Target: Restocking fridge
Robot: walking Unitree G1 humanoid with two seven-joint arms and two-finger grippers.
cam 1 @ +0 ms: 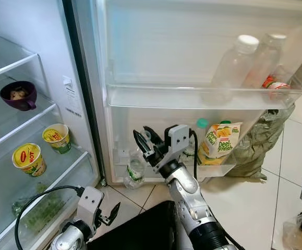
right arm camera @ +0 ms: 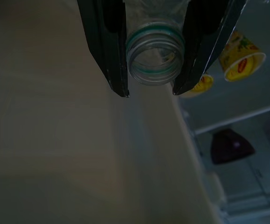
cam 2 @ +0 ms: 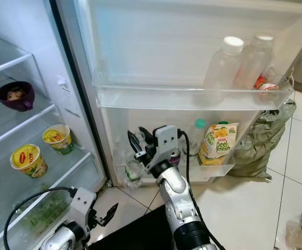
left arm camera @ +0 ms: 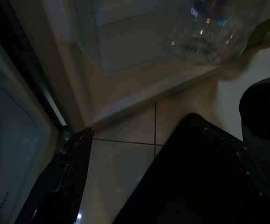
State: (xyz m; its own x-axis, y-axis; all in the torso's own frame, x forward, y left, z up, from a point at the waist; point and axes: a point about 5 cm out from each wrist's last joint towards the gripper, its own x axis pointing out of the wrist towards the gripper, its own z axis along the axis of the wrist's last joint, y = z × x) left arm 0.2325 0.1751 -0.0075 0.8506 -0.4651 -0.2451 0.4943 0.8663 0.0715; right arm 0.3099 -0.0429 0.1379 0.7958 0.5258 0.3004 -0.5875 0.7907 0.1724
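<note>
Left eye view: the fridge stands open, and the right gripper (cam 1: 146, 141) is in the middle of the frame, at the lowest door shelf (cam 1: 221, 171). A clear bottle (cam 1: 135, 172) with a green band hangs from the right gripper in front of that shelf, just below the fingers. Next to it, to the right, is a juice pouch (cam 1: 218, 143). At lower left the left gripper (cam 1: 109, 213) hangs low over the floor, its two fingers wide apart, holding nothing.

Right eye view: the same scene. The top of the bottle is covered by the gripper, so from here I cannot see how the fingers hold it. The upper door shelf (cam 2: 192, 98) holds two more bottles (cam 2: 237, 62) at upper right.

Left wrist view: very dark. I can make out floor tiles, the bottom of a clear bottle at the top of the frame, and a black shape at lower right which I cannot name.

Right wrist view: the open neck (right arm camera: 154, 58) of the bottle, without cap, sits between the two fingers (right arm camera: 107, 42). They are spread on both sides of it and grip it.

I think this bottle is light, maybe empty, with thin walls that dent easily and a smooth, slippery body. The stiff threaded neck is the better place to take hold.
</note>
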